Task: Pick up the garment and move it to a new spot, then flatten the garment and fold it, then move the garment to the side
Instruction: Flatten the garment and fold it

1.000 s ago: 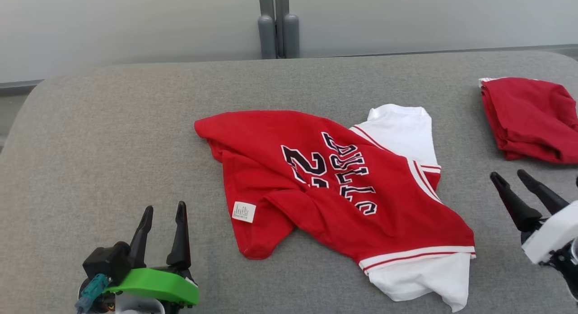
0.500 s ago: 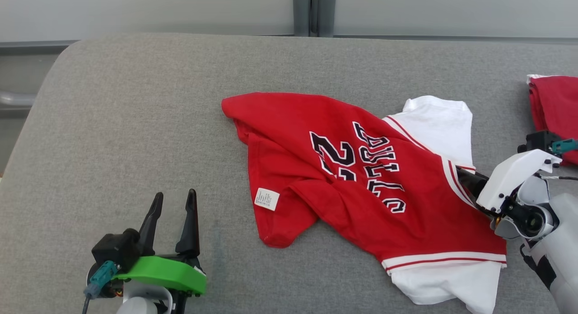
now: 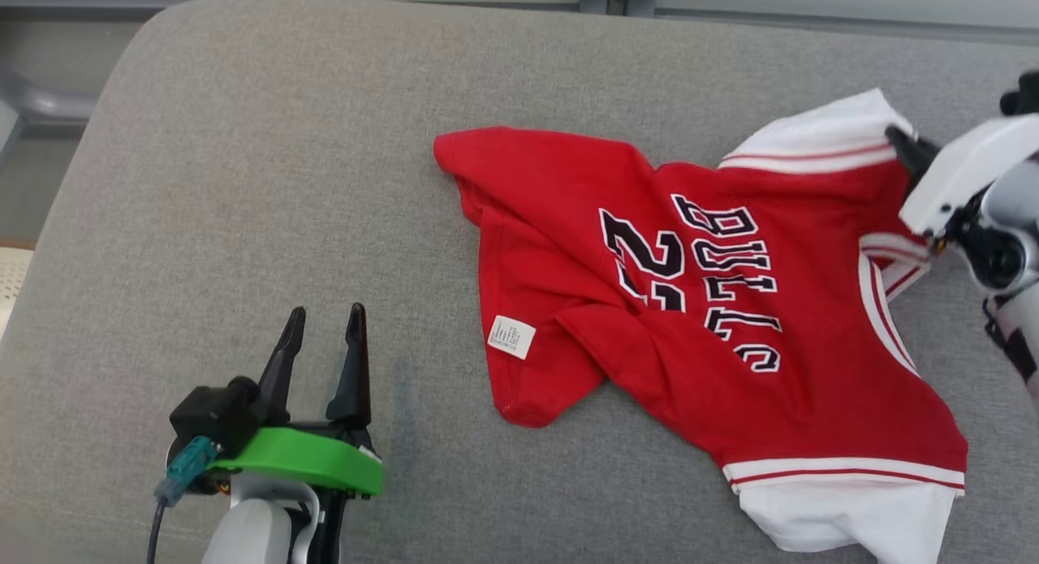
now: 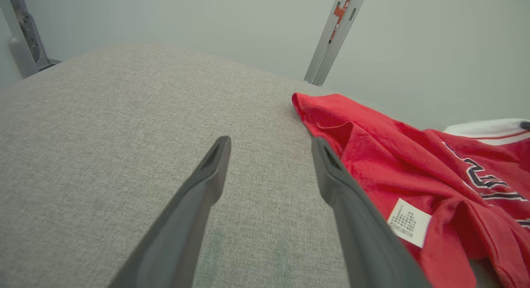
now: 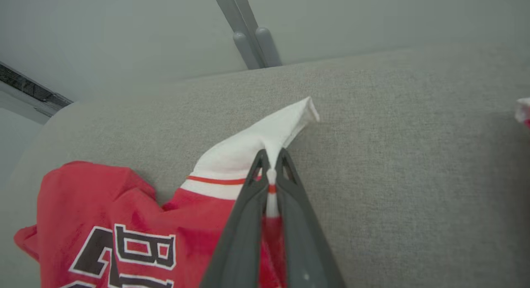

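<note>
Right wrist view: right gripper [image 5: 271, 157], open a second ago, now clenched on the white sleeve [image 5: 256, 145] of the red Bulls jersey [image 3: 706, 320] lying crumpled on the grey worktop [image 3: 243, 182]; pick-up begun, lift pending; left gripper [image 3: 323, 329] spread, idle.

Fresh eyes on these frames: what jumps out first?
A crumpled red jersey with black-and-white lettering and white sleeves sprawls over the right half of the grey fabric-covered surface. In the head view, the right gripper is pinched shut on one white sleeve at the far right. The left gripper stands open at lower left, apart from the cloth.
</note>
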`<state>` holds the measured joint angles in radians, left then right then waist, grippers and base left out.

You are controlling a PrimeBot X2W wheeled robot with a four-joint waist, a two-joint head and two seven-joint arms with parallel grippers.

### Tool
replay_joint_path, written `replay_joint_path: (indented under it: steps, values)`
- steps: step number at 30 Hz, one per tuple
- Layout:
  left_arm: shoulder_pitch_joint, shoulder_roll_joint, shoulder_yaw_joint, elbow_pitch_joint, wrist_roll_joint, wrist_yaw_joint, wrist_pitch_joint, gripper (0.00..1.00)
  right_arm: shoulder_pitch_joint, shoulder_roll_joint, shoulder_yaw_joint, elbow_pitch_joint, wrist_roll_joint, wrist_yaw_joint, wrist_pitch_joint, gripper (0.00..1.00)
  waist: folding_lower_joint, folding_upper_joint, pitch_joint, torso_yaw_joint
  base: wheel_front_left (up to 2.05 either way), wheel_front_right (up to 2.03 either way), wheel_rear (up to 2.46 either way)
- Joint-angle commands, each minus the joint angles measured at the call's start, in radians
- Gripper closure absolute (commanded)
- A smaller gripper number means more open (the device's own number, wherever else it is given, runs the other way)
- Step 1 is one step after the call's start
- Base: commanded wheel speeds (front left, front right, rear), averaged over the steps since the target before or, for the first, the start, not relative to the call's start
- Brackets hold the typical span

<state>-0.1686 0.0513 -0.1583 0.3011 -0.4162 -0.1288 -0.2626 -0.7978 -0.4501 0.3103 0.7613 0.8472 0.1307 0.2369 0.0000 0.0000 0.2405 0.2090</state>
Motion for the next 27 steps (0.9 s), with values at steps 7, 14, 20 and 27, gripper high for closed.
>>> replay_joint_path:
  steps: [7, 14, 20, 27]
  values:
    - [-0.08, 0.0, -0.042, -0.024, -0.038, -0.003, -0.003, 0.0, -0.259, -0.062, 0.015, 0.09, -0.166, 0.0, -0.097, 1.0, 0.0, 0.0, 0.168, 0.105, 0.0, 0.0, 0.0]
    - [-0.113, 0.0, -0.063, -0.02, -0.057, -0.003, -0.003, 0.0, -0.386, -0.066, 0.062, 0.202, -0.28, 0.0, -0.216, 0.72, 0.0, 0.0, 0.203, 0.136, 0.0, 0.0, 0.0]
    - [-0.091, 0.0, -0.059, -0.005, -0.04, -0.003, -0.003, 0.0, -0.354, -0.015, 0.105, 0.288, -0.303, -0.001, -0.31, 0.0, 0.0, 0.0, 0.131, 0.104, 0.0, 0.0, 0.0]
    - [-0.034, 0.003, -0.056, 0.015, -0.003, -0.003, -0.003, 0.0, -0.207, 0.045, 0.16, 0.219, -0.237, -0.001, -0.446, 0.0, 0.0, 0.0, -0.024, 0.007, 0.0, 0.0, 0.0]
